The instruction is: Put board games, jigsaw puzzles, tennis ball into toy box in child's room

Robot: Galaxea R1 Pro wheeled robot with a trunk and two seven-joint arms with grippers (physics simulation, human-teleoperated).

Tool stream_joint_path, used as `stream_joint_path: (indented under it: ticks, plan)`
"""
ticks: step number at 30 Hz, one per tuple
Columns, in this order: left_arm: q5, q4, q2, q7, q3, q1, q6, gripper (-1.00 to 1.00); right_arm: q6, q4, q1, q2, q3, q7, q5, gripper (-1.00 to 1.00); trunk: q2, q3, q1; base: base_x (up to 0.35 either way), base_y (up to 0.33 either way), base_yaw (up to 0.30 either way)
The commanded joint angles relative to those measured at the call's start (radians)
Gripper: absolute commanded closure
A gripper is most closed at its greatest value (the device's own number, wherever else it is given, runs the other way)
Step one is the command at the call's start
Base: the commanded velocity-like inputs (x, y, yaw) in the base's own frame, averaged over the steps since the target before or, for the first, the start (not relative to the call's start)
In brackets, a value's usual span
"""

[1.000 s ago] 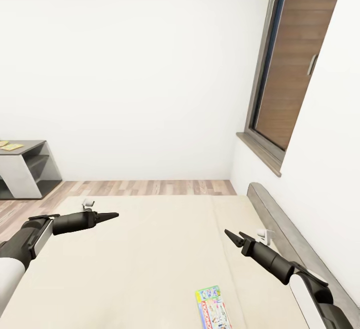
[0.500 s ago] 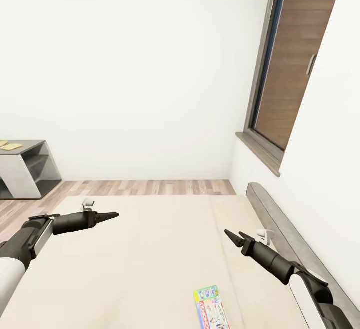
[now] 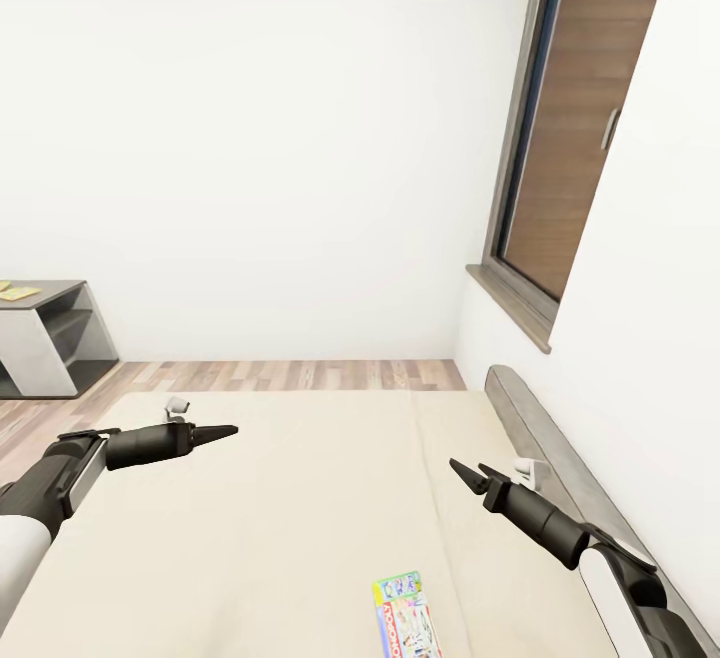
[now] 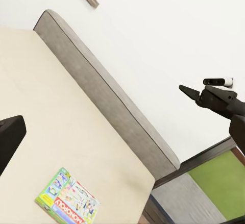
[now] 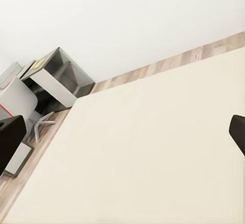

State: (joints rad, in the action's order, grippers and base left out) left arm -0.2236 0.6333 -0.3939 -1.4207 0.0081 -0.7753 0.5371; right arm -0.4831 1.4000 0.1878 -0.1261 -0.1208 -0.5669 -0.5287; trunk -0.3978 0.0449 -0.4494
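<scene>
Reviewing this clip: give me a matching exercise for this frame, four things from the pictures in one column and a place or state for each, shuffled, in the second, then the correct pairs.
Column one
1. board game
2. left gripper
3. headboard
4. shelf unit

Column two
A. stands on the wood floor by the far white wall
B. lies flat on the beige mattress, nearer the right arm
C. grey strip along the bed's edge, below the window
D. held in the air above the bed, holding nothing

Pairs: 1-B, 2-D, 3-C, 4-A
</scene>
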Motion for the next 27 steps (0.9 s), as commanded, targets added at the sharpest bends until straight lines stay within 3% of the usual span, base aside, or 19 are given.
stream_joint_path:
  ticks: [1, 15, 19, 23, 27]
  plan:
    - [-0.002, 0.000, 0.000, -0.003, 0.000, -0.001, 0.011, -1.00, -0.009, 0.000, 0.001, 0.000, -0.001, 0.000, -0.008, -1.00, -0.002, 0.002, -0.001, 0.000, -0.019, 0.000]
    - [-0.002, 0.000, 0.000, -0.003, 0.000, -0.001, 0.011, -1.00, -0.019, -0.006, 0.001, -0.001, 0.000, 0.016, -0.011, -1.00, -0.002, 0.002, -0.001, 0.000, -0.004, 0.000]
    - [-0.002, 0.000, 0.000, -0.003, 0.000, -0.001, 0.011, -1.00, -0.056, -0.029, 0.014, 0.000, 0.003, 0.078, -0.007, -1.00, -0.002, 0.002, -0.001, 0.000, 0.000, 0.000]
    - [-0.002, 0.000, 0.000, -0.003, 0.000, -0.001, 0.011, -1.00, -0.181, -0.085, 0.069, 0.008, 0.004, 0.256, 0.002, -1.00, -0.002, 0.002, -0.001, 0.000, 0.000, 0.000]
    - [-0.002, 0.000, 0.000, -0.003, 0.000, -0.001, 0.011, -1.00, -0.217, -0.125, 0.100, 0.013, 0.005, 0.348, 0.003, -1.00, -0.002, 0.002, -0.001, 0.000, 0.000, 0.000]
